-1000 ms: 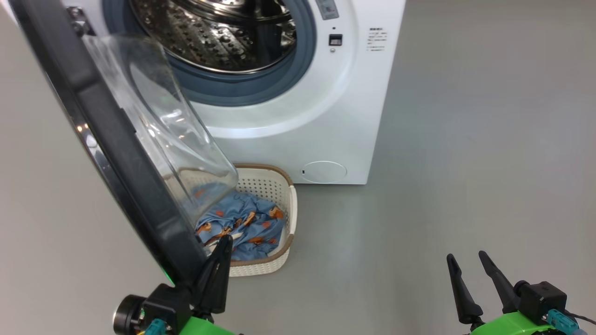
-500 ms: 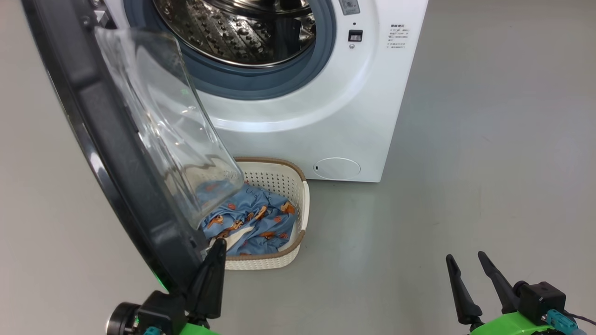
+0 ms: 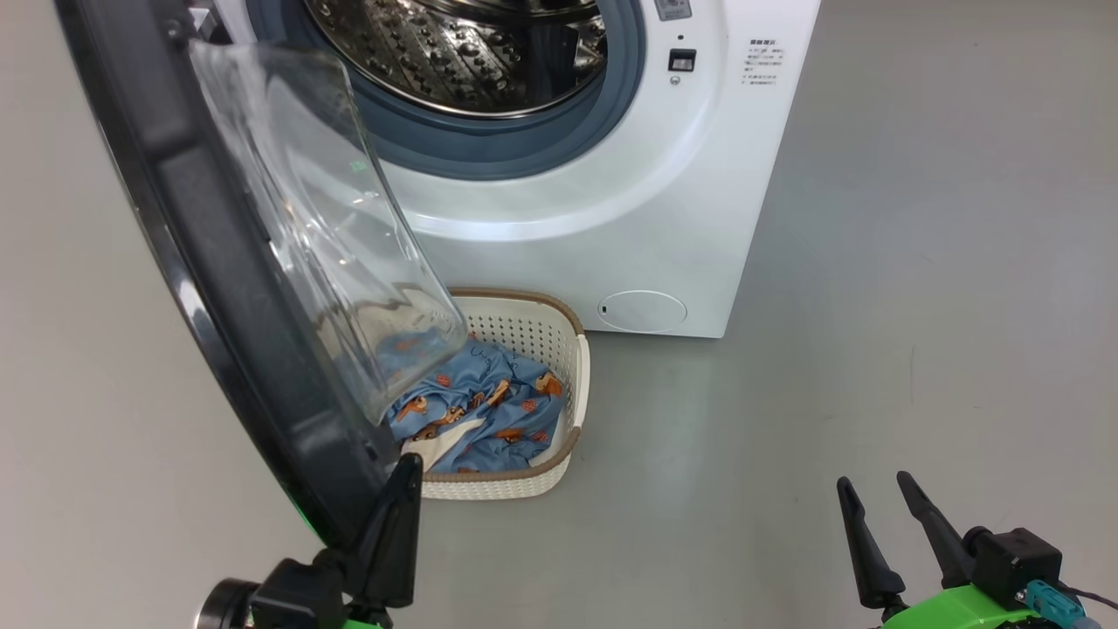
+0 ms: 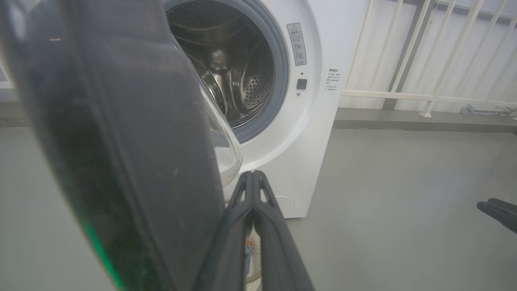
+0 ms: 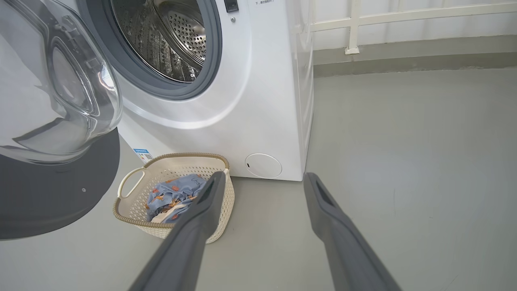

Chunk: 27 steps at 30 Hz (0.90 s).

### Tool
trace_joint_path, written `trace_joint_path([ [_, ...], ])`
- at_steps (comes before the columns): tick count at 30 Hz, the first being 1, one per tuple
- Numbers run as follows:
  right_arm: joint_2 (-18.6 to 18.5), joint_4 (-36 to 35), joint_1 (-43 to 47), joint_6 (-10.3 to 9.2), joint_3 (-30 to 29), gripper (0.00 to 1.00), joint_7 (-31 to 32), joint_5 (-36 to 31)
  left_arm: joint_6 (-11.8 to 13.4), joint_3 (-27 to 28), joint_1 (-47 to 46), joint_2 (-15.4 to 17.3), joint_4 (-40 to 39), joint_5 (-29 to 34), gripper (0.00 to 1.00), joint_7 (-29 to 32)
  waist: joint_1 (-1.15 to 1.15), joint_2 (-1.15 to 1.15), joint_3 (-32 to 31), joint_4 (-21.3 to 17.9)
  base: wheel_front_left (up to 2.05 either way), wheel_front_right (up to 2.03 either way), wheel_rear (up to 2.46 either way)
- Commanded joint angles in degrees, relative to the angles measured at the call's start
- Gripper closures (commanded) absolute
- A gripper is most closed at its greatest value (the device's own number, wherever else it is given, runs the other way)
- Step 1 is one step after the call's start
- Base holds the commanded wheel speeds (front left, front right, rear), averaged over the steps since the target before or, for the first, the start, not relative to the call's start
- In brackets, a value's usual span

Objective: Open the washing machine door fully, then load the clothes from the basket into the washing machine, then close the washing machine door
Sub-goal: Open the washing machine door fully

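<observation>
- The left gripper [image 3: 407,465] is showing its two long dark fingers pressed flat together, tip against tip, with nothing pinched between them.
- It is standing out in front of the washing machine [image 3: 611,218], at the free outer edge of the washing machine door [image 3: 218,288], on the door's inner, glass-bowl side.
- One finger's flank is lying right along the door's black rim. I cannot tell whether it is actually pressing on the rim.
- In the left wrist view the joined fingers [image 4: 258,226] are pointing toward the washing machine's lower front, with the dark rim [image 4: 121,121] just beside them.
- The right gripper [image 3: 873,482] is standing with its jaws spread wide, gripping and touching nothing.
- It is hovering over bare grey floor [image 3: 917,262], well apart from the washing machine and off toward its right front corner.
- In the right wrist view its fingers [image 5: 198,226] are aiming at the washing machine's base.
- The door is hanging open from the washing machine's left side, and its clear bowl [image 5: 56,81] is bulging out over the basket.
- The basket [image 3: 578,367] is sitting on the floor just in front of the washing machine's base, partly under the door's glass.
- The clothes [image 3: 485,411] are lying crumpled inside the basket, with a little cream lining showing, and neither gripper is touching them.
</observation>
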Motion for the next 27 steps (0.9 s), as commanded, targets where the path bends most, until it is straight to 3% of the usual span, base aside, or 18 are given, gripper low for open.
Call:
trace_joint_path([
  [1,-0.7,-1.1,-1.5,0.57,1.6,0.0,-0.7,0.6,1.0,2.5,-0.7,0.9,-1.4,-0.4,1.0,0.1,0.0,0.0,0.0,0.0,0.0,0.0,0.0],
  [27,-0.4,-0.9,-0.6,0.57,1.7,0.0,-0.7,1.3,3.1,4.5,0.8,2.3,-0.5,-2.2,1.0,0.7,0.0,0.0,-1.6,4.9,0.0,0.0,0.0],
])
